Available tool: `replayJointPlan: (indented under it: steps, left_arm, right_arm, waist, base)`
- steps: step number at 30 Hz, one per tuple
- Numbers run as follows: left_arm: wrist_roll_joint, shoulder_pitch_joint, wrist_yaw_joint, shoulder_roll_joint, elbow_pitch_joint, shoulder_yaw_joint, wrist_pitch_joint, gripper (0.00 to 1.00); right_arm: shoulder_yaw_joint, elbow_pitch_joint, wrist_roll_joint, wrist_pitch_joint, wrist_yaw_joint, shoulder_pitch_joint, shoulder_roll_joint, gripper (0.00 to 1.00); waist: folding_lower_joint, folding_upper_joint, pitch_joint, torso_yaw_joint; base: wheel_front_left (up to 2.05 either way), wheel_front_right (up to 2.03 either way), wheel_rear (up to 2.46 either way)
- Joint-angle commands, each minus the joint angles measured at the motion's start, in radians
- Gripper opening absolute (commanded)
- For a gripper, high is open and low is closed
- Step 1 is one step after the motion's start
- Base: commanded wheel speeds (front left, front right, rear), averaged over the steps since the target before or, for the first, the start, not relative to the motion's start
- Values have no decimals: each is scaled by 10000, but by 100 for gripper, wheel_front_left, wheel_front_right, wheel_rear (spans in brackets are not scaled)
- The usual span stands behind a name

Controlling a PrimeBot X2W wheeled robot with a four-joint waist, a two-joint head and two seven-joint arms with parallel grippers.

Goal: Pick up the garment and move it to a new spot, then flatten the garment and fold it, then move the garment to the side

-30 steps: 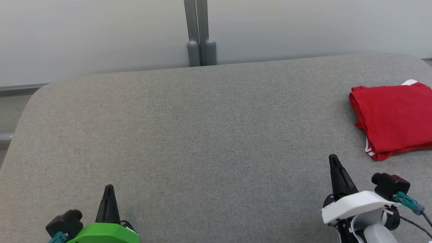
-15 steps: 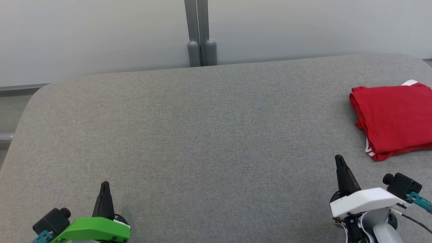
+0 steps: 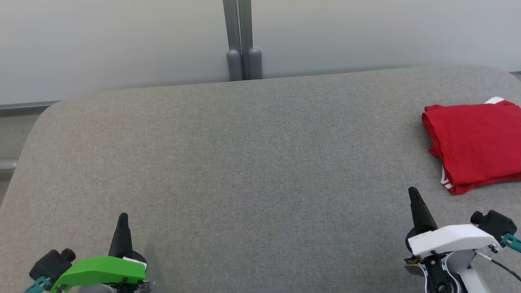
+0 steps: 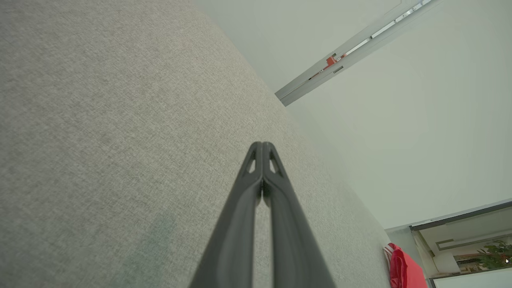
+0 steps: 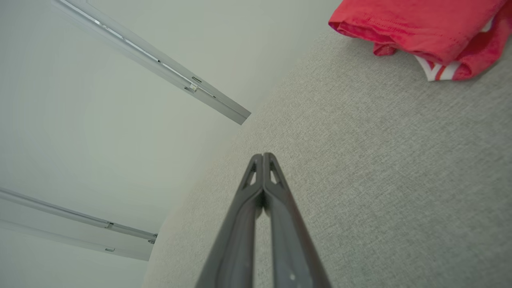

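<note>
Lying where: the red garment point(image 3: 474, 142) sits at the far right side of the grey fabric-covered table point(image 3: 244, 162), and its right part runs off the edge of the head view.
Garment shape: a compact, squared-off packet with layered edges along its left side. White trim peeks out at the near corner and at the back. It looks folded, not crumpled.
Left end effector point(image 3: 122, 217): clenched, its two dark fingers pressed together with nothing between them. It sits low over the near left of the table, well apart from the garment.
Right end effector point(image 3: 413, 191): likewise clenched and empty, over the near right of the table. It is near the garment's front corner but not touching it.
Done, by my reading: the pick-up, the shift to a new spot, the flattening, the folding and the move to the side — all appear complete, since the packet is tidy and parked off-centre with neither arm on it.
Left to do: little or nothing that I can see — perhaps only bringing the arms to rest.
Doubt: with the garment's right portion out of frame, I cannot tell whether that side is as neat.
</note>
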Motion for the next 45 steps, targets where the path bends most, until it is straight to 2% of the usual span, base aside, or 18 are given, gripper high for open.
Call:
replayJointPlan:
  steps: [1, 45]
  left_arm:
    - [-270, -274, -66, 39, -132, 92, 63, 0]
    - [-4166, -720, -617, 57, -121, 736, 1181, 0]
  right_arm:
    - [-68, -148, 328, 88, 5, -261, -70, 0]
    - [-670, -162, 4495, 1235, 4, -376, -64, 0]
  waist:
    - [0, 0, -1, 2]
    - [0, 0, -40, 45]
  base:
    - [0, 0, 0]
    - [0, 0, 0]
